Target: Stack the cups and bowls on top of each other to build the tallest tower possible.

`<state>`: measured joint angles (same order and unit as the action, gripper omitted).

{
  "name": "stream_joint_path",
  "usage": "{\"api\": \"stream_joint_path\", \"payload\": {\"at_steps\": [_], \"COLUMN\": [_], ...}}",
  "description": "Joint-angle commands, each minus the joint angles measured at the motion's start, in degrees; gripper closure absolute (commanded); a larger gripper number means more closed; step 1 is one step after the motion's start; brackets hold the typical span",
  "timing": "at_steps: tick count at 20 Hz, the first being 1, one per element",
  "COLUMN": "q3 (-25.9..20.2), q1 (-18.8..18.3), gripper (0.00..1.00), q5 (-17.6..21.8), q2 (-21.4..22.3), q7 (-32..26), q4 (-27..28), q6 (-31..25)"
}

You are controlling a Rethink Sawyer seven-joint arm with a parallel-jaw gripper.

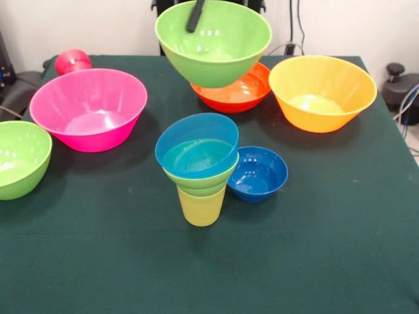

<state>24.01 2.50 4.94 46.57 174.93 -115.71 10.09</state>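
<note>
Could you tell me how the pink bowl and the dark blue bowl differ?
The pink bowl is much larger than the dark blue bowl. The pink bowl sits apart at the left; the dark blue bowl sits right beside the tower. Both stand upright, empty, on the table.

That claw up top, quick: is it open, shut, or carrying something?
Claw: holding the big lime green bowl by its rim, lifted clear of the table, so shut on it.
</note>
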Motion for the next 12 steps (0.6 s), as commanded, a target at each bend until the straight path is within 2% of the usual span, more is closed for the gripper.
{"api": "stream_joint_path", "payload": {"at_steps": [1,12], "q3": [-7.43,-7.84], "q1": [-3.69,-7.95], "gripper": [1.0,1.0], "q5": [7.43,12.7], "q2": [-0.45,-0.48], "q7": [0.07,-0.08], "q4": [-3.4,-3.02], "q6": [3.87,5.19]}}
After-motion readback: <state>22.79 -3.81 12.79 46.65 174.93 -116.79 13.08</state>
